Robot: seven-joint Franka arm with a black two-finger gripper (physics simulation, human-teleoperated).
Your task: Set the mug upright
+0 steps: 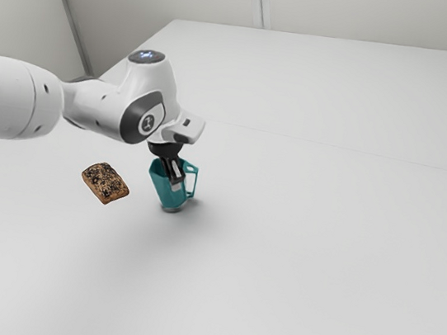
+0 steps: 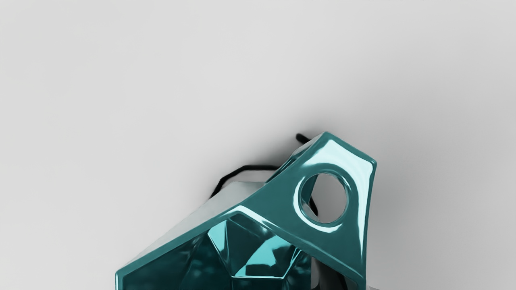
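From the exterior view's left, a dark-crusted piece of bread lies on the white table, apart from the teal mug. The mug is mouth up, the gripper at its handle side; whether it grasps the mug, I cannot tell.
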